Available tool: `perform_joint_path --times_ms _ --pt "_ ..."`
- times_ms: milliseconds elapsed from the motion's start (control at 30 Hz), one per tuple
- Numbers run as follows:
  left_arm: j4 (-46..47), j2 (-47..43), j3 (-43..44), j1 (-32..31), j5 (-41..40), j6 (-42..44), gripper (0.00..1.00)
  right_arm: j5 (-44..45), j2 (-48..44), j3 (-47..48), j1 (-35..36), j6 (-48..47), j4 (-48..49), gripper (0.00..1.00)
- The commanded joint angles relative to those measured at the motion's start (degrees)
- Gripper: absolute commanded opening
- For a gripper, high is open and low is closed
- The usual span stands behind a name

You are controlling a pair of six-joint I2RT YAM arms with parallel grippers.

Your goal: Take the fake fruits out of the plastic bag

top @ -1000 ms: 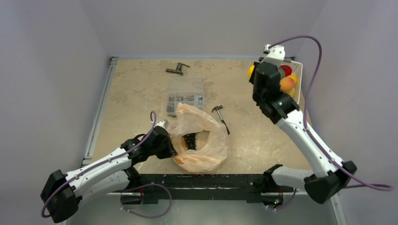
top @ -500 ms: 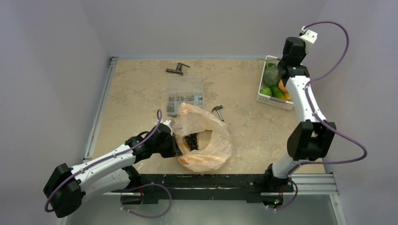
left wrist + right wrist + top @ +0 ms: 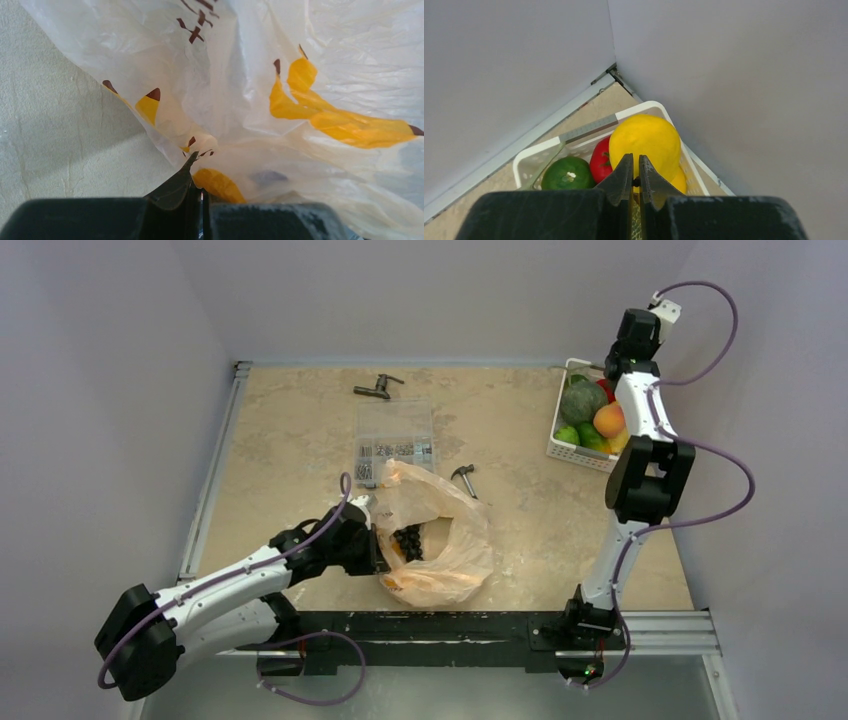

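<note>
The peach-orange plastic bag [image 3: 440,540] lies crumpled at the table's near middle, and its printed film [image 3: 280,100] fills the left wrist view. A dark bumpy cluster [image 3: 407,540] shows in its mouth. My left gripper [image 3: 380,550] [image 3: 198,165] is at the bag's left rim, shut on a fold of the film. An orange-pink peach [image 3: 608,420] and a green fruit [image 3: 567,435] sit in the white basket [image 3: 556,450]. High over the basket's far corner is my right gripper [image 3: 612,362] [image 3: 634,156], shut on a yellow piece [image 3: 644,137].
A clear parts box [image 3: 395,445], a small hammer [image 3: 467,483] and a black tool [image 3: 378,388] lie behind the bag. The basket [image 3: 639,107] also holds a dark green bumpy vegetable [image 3: 582,400], a red piece [image 3: 600,160] and a green one [image 3: 568,172]. Walls stand close behind the right arm.
The right arm swung back from over the table to stand upright at the back right corner, uncovering the basket. The left gripper shifted slightly right with the bag's rim.
</note>
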Motion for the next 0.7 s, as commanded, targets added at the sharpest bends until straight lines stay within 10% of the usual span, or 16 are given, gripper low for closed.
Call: perform_joint_path --times_ms 0,267,667 --pt "1.94 -0.24 2.10 -0.26 0.47 2.21 0.00 -0.71 3.73 7.24 -0.10 -2.38 -1.91 0.00" --pt "1.20 0.49 3.02 -0.25 -0.08 3.49 0.00 0.32 8.17 7.66 -0.34 -6.45 0.63 0.01" --pt "0.29 -0.30 3.06 -0.26 -0.65 3.48 0.00 -5.07 7.33 12.09 -0.34 -5.29 -6.00 0.68"
